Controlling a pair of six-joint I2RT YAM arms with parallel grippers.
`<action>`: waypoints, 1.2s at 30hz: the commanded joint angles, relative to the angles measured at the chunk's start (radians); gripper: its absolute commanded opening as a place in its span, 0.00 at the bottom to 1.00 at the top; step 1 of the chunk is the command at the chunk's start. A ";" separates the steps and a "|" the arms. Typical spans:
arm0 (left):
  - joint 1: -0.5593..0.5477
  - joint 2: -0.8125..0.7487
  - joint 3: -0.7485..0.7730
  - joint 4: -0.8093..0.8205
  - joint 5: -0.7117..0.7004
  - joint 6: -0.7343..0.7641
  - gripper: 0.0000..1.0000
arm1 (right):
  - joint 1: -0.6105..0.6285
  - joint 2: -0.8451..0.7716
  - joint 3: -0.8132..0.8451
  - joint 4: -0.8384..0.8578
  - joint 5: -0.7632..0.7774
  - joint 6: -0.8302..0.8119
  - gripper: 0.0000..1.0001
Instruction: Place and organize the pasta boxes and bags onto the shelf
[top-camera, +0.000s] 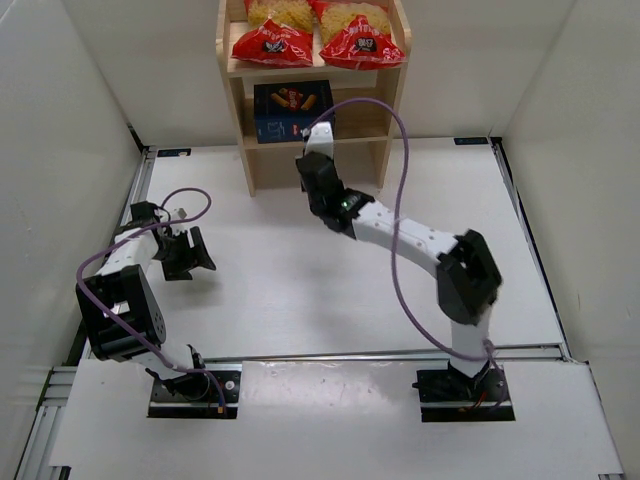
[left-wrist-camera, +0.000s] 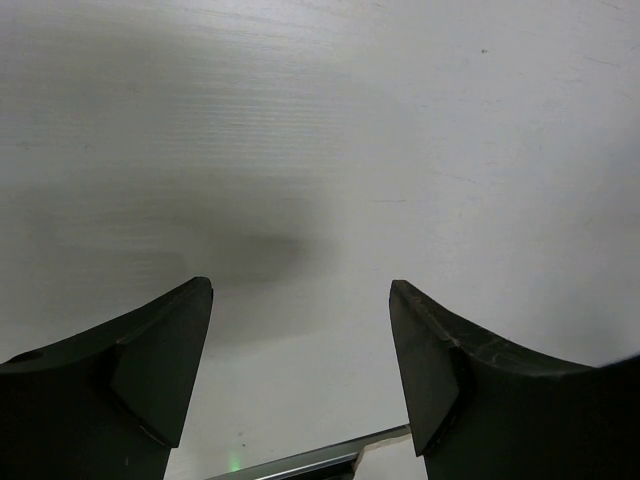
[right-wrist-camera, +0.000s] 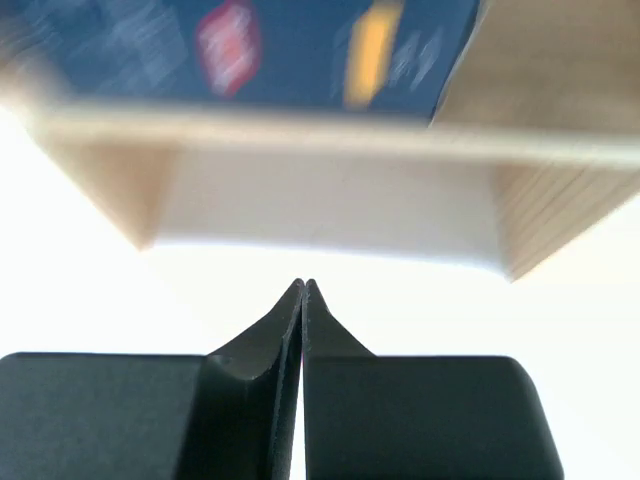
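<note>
The wooden shelf (top-camera: 236, 110) stands at the back of the table. Two red pasta bags (top-camera: 271, 42) (top-camera: 361, 42) lie side by side on its upper board. The dark blue pasta box (top-camera: 292, 110) stands on the lower board; it shows blurred at the top of the right wrist view (right-wrist-camera: 260, 50). My right gripper (top-camera: 318, 140) is shut and empty, just in front of the shelf below the box; its fingers meet (right-wrist-camera: 303, 290). My left gripper (top-camera: 203, 250) is open and empty at the left of the table, over bare white surface (left-wrist-camera: 300, 300).
White walls enclose the table on the left, right and back. A metal rail (left-wrist-camera: 300, 462) runs along the table's near edge. Purple cables (top-camera: 400, 180) loop over both arms.
</note>
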 joint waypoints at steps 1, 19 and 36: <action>0.003 -0.045 0.047 -0.018 -0.040 0.007 0.82 | 0.097 -0.279 -0.175 0.026 0.040 0.076 0.00; 0.003 -0.201 0.009 -0.055 -0.242 0.007 0.82 | -0.132 -0.929 -0.532 -1.356 -0.087 0.579 1.00; 0.003 -0.563 -0.078 -0.064 -0.555 0.007 0.85 | -0.636 -1.207 -0.590 -1.313 -0.281 0.522 1.00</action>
